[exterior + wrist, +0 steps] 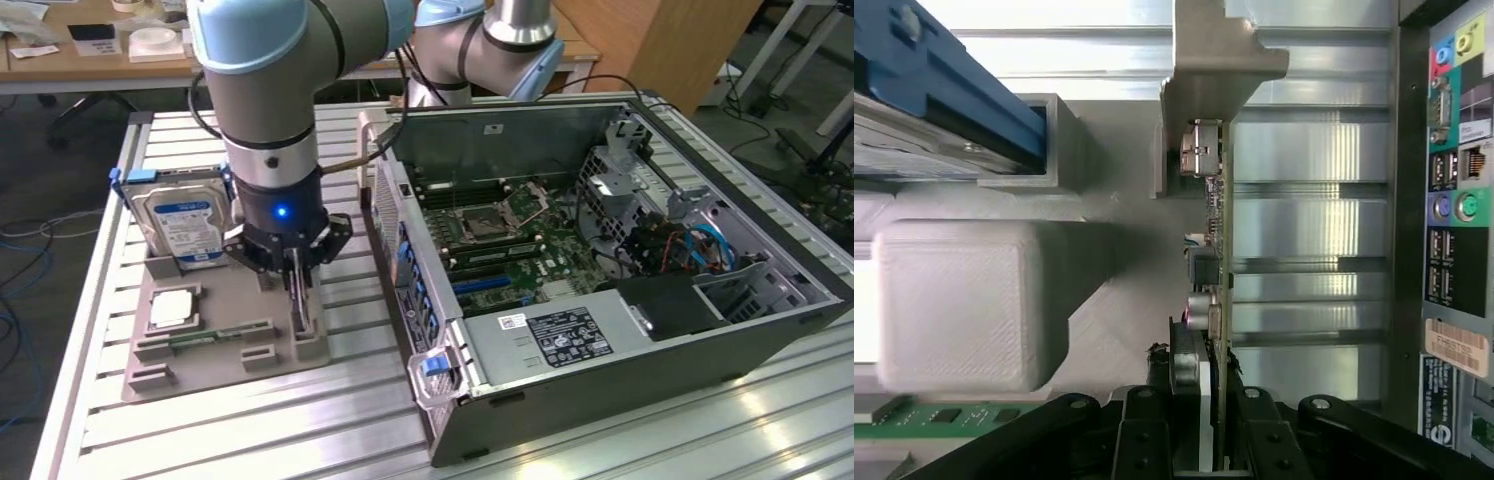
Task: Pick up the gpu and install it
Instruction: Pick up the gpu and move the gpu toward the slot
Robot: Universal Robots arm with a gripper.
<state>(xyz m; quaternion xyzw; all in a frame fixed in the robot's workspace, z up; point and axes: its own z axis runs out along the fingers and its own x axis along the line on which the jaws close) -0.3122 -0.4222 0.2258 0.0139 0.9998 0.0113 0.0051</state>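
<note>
The gpu [303,312] stands on edge in a slot of the grey holder tray [214,375], to the exterior view's left of the open computer case [747,345]. My gripper [296,285] reaches straight down over it, the two fingers close on either side of the card. The wrist view looks along the gpu [1220,230] edge-on, its silvery bracket [1216,55] at the far end and my gripper [1212,410] shut on the card's near end. The card still rests in its slot.
A silver hard drive [187,225] with a blue-white label stands upright in the tray; its blue rail [949,90] appears in the wrist view. A processor [174,308] and green memory stick [200,340] lie on the tray. The motherboard [487,235] is exposed. The table's edge is beyond the tray.
</note>
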